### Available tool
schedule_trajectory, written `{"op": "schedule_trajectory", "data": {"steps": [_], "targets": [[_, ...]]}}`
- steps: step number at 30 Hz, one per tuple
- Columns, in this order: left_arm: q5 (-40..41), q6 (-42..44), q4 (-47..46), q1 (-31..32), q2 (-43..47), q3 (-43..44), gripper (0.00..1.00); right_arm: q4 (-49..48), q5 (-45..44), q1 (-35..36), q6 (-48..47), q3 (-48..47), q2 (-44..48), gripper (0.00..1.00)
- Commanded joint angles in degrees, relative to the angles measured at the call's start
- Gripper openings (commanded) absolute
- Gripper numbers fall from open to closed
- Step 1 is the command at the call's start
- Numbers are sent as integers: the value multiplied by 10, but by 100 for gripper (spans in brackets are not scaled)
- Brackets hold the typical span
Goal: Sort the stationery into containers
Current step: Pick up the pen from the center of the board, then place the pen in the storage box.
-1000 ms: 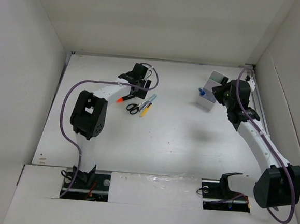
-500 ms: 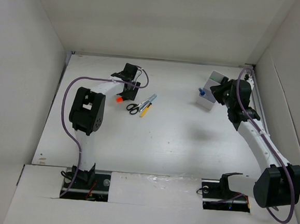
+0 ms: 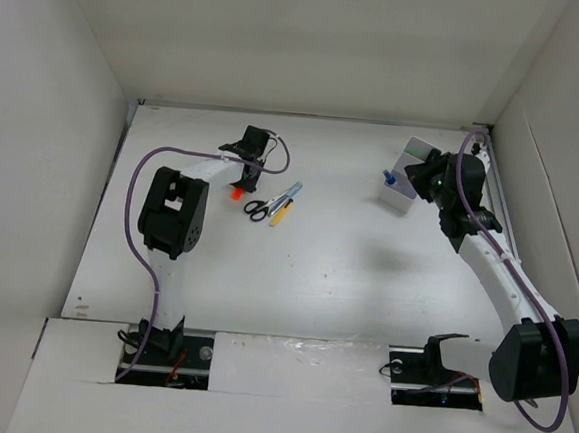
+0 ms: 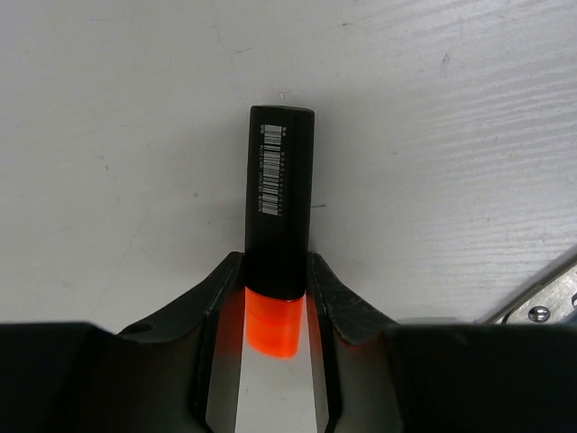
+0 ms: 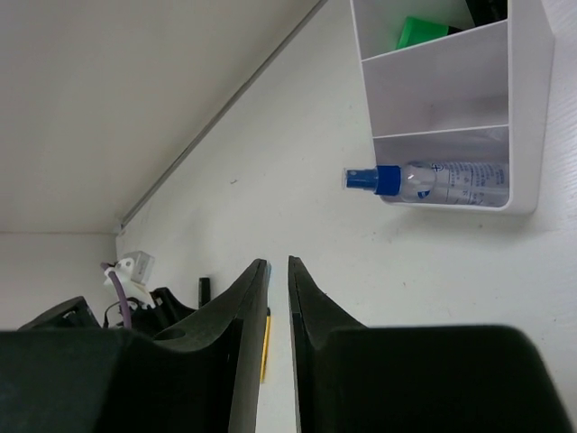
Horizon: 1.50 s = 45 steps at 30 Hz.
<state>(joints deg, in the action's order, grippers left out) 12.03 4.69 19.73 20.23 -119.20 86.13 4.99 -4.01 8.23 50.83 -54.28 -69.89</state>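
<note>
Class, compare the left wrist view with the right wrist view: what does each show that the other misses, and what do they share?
Only the left wrist view: the orange tip and barcode label of the marker clamped in the left end effector. Only the right wrist view: the white divided tray, a blue-capped clear bottle in its end compartment, a green highlighter in another, and the right end effector, nearly closed on nothing. Both: the white table and the marker's black barrel.

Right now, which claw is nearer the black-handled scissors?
Left. The left claw, shut on the orange-tipped marker, sits just left of the scissors; the right claw is far off to their right, beside the tray.
</note>
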Motion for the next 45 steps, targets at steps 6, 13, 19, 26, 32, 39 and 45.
{"op": "schedule_trajectory", "data": {"steps": [6,13,19,26,32,39,45], "targets": [[29,-13,9,-2,12,-6,0,-41,49,-3,1,3,-4,40],[-18,-60,40,17,103,85,0,-63,192,-8,-17,-9,-28,57],[-174,-154,-63,64,213,37,0,-123,313,-3,-22,1,-41,65],[-302,-269,-329,106,317,-200,2,-123,343,43,-35,-28,-97,69],[-365,-317,-470,106,339,-327,2,-123,351,95,-60,-41,-105,73],[-402,-317,-526,111,332,-356,2,-101,274,144,-71,-72,-148,74],[-366,-283,-526,157,315,-350,3,-83,226,176,-77,-108,-202,73]]}}
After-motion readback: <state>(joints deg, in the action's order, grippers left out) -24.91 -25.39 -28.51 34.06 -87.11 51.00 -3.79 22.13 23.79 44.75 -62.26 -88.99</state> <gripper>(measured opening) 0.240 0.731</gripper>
